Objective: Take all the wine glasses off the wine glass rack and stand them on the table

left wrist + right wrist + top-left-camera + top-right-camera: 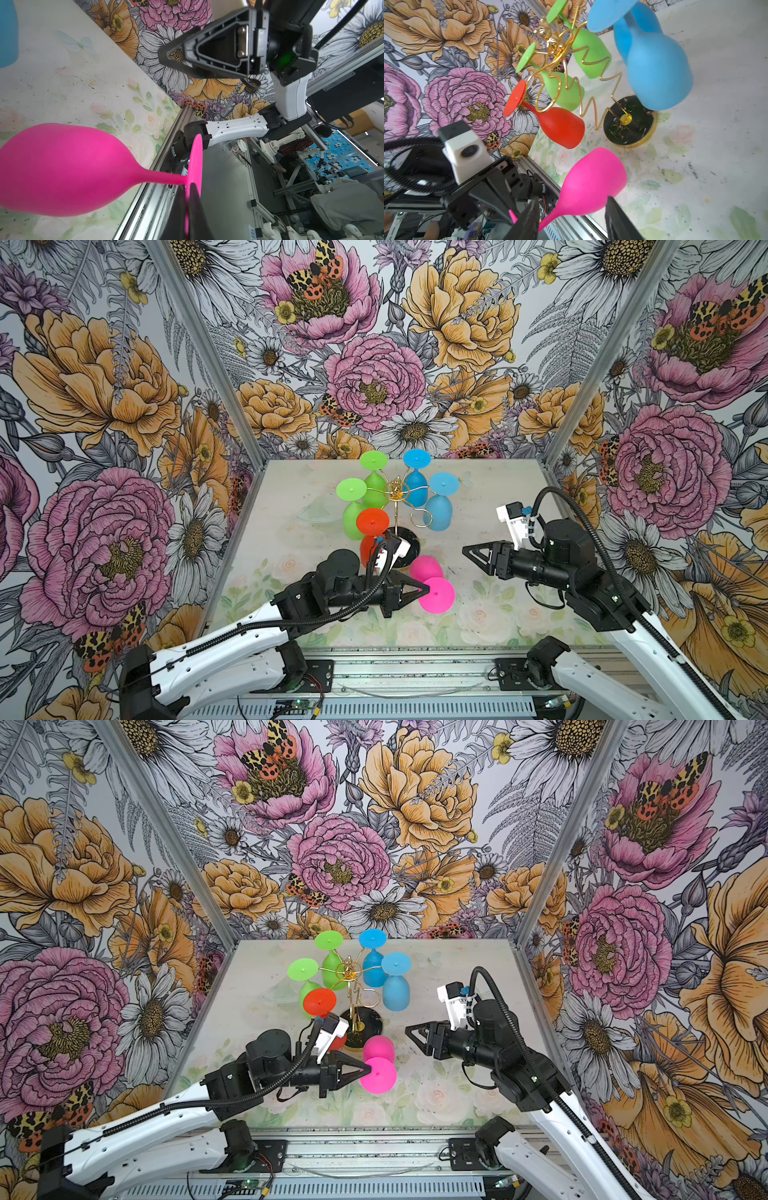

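Observation:
The pink wine glass point(427, 567) is off the wine glass rack point(397, 490) and hangs bowl-down and tilted, just in front of the rack's black base point(411, 540). My left gripper point(426, 589) is shut on the rim of the glass's foot disc point(437, 596). In the left wrist view the fingertips point(182, 188) pinch that disc point(196, 158). My right gripper point(465, 550) hovers to the right of the glass, open and holding nothing. In the right wrist view the pink bowl point(593, 178) shows beyond its spread fingers point(612, 207). Both top views show the same arrangement, with the glass point(379, 1048) and the rack point(351, 969).
Two green glasses point(351, 489), two blue glasses point(444, 483) and a red glass point(372, 521) hang upside down on the gold arms. A faint printed shape point(311, 512) shows on the table left of the rack. Flowered walls close in the back and both sides.

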### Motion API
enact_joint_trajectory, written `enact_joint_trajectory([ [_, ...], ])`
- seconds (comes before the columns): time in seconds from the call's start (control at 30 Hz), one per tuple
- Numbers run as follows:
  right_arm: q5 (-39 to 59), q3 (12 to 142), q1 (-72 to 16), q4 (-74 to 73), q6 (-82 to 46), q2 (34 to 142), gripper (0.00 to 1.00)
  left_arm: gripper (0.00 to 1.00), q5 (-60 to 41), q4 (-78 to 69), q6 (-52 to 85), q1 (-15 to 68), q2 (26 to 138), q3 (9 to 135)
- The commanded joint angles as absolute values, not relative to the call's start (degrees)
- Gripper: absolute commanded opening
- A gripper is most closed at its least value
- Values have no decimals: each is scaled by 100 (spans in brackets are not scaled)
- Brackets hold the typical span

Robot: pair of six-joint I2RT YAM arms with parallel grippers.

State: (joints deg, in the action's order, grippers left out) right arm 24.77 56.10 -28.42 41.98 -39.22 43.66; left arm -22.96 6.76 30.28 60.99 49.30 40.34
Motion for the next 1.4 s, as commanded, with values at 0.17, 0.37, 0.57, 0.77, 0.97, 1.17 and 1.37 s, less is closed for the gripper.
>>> enact_joint_trajectory([
  [0.17, 2583, 5811, -2361, 4720, -3429, 5164, 61, 0, -1016, 1563, 661, 6993, 5153, 4666],
  [0.37, 2873, 6082, -2080, 4720, -3272, 5504, 64, 0, -559, 1769, -921, 7725, 5273, 4642],
  [0.57, 3288, 6206, -1939, 4728, -3220, 5708, 66, 0, 83, 1758, -2246, 8317, 5229, 4480],
  [0.77, 3441, 6308, -1939, 4803, -3077, 5932, 66, 0, 1148, 1758, -3271, 8630, 5298, 4311],
  [0.97, 3642, 6320, -1926, 4886, -3018, 5992, 63, 0, 2355, 1758, -4088, 9084, 5557, 4230],
  [1.17, 3868, 6311, -1928, 4982, -2910, 6055, 57, 0, 3090, 1689, -4679, 9284, 5853, 4099],
  [1.37, 4082, 6254, -1933, 5132, -2732, 6078, 52, 0, 3678, 1443, -5251, 9378, 5958, 3847],
])
